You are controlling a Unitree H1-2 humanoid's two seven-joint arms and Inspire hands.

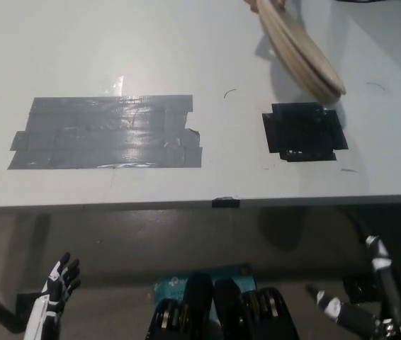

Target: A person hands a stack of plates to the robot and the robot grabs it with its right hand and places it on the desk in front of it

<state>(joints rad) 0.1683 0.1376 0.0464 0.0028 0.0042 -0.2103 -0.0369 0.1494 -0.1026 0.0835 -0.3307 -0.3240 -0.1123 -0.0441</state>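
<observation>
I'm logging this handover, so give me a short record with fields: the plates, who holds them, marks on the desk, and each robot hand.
plates: stack of plates, tilted, over the desk's far right
held by: person's hand at top edge
desk marks: grey tape patch left, black tape patch right
left hand: open, low, below desk edge
right hand: open, low, below desk edge

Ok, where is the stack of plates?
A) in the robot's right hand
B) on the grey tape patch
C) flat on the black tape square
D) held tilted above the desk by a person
D: the stack of plates tilts from a person's hand at the top, casting a shadow.
</observation>
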